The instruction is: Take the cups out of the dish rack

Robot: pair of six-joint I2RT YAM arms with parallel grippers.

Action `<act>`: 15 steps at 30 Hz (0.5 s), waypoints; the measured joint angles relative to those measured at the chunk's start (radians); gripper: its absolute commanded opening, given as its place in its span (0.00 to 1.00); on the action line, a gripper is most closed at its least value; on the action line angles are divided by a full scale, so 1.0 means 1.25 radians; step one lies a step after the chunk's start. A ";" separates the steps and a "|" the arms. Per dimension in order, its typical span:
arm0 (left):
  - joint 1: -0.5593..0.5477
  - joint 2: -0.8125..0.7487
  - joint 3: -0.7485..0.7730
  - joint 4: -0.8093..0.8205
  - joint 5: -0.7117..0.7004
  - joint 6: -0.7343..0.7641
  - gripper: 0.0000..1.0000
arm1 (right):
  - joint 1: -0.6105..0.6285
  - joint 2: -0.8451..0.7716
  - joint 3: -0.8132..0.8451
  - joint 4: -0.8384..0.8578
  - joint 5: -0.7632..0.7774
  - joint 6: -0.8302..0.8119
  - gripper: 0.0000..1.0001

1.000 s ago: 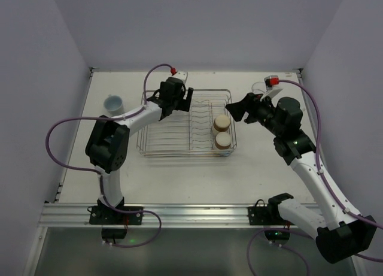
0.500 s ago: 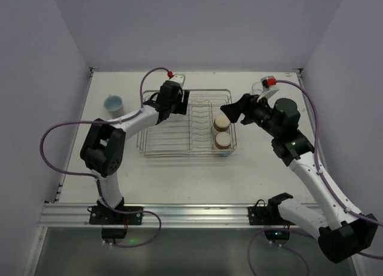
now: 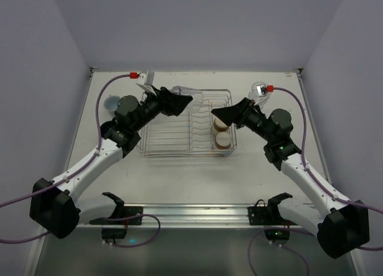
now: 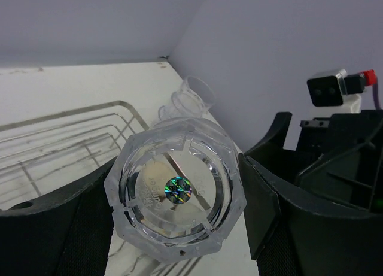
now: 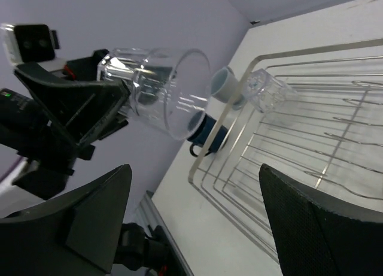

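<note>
Two tan cups (image 3: 223, 140) are sitting at the dish rack's (image 3: 179, 154) right end, with the right gripper (image 3: 220, 112) hanging spread just above them. Farther back, the left gripper (image 3: 179, 100) is pinching a clear tumbler (image 4: 149, 168) over the rack. Its shimmering base sticker (image 4: 178, 186) is showing print too small to read.

We see a clear tumbler (image 3: 185, 95) tipped sideways above the centre-frame rack (image 3: 173, 132); two tan cups (image 3: 221, 125) rest at its right end.
</note>
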 measured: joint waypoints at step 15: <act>-0.010 0.033 -0.135 0.315 0.198 -0.321 0.26 | 0.050 0.081 -0.010 0.227 -0.097 0.146 0.67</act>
